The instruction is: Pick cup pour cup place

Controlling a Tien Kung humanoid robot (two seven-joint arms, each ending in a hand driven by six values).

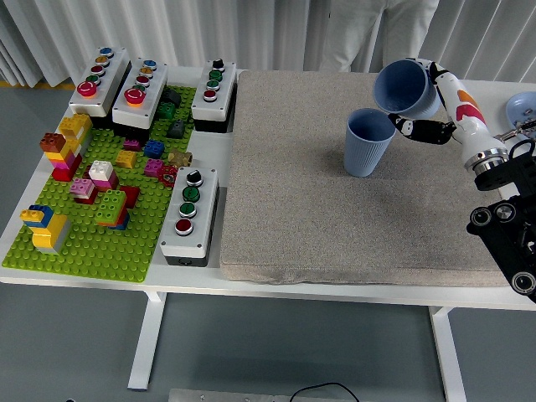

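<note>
Head view: the right hand [435, 105] comes in from the right edge and grips a blue cup [406, 88], its fingers wrapped around the cup's wall. The held cup is tipped over toward the left, its mouth facing left and up, just above and to the right of a second blue cup [368, 142]. Its lip hangs right over the standing one's rim; whether the two touch I cannot tell. Nothing shows inside either cup.

The second cup stands upright on a grey mat [335, 218] that covers the right half of the white table [209, 280]. At the far right edge a blue dish [521, 107] sits partly out of frame.

On the table's left side lies a green baseplate [88, 243] scattered with coloured bricks [100, 180]. Three button boxes [144, 90] line the far edge behind it, and a fourth box [189, 214] lies between the baseplate and the mat.

A person [368, 33] in light clothes stands at the far side, behind the mat; no hands of theirs show.
</note>
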